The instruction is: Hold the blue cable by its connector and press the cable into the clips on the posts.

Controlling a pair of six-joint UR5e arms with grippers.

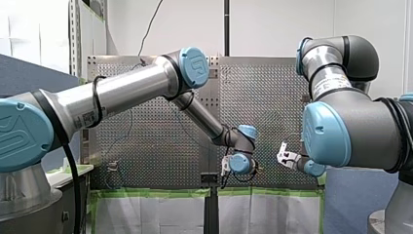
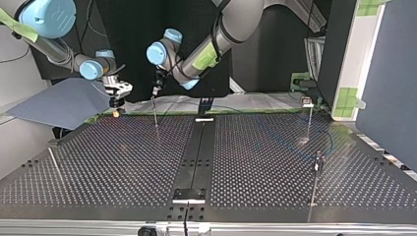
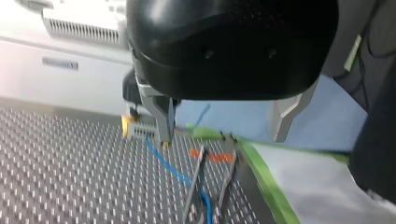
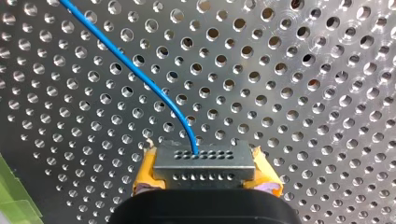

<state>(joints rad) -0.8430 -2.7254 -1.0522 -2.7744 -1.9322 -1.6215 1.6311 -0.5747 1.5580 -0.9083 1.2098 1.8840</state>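
**R tool clamped on connector, L tool apart by a post**

My right tool [image 4: 205, 181] is clamped on the grey connector [image 4: 204, 161]. Its yellow pads [image 4: 145, 179] press the connector's two ends, just above the perforated table [image 4: 303, 93]. The blue cable [image 4: 122, 59] leaves the connector's face and curves away over the table.

In the top view my right tool [image 2: 116, 96] hangs near the table's far edge, at the view's left. My left tool [image 2: 156, 91] is just beside it, over a thin post [image 2: 155, 117].

My left tool [image 3: 223, 137] has its metal fingers [image 3: 163, 119] apart, w/ nothing between them. In the left wrist view the connector [image 3: 137, 129] shows just past one finger. The cable [image 3: 163, 161] runs from it to the thin metal posts [image 3: 194, 186] ahead of the tool. Can't tell if it sits in a clip.

Green tape [image 3: 266, 186] edges the table beside those posts. Other posts [image 2: 310, 120] stand well apart, at the top view's right.
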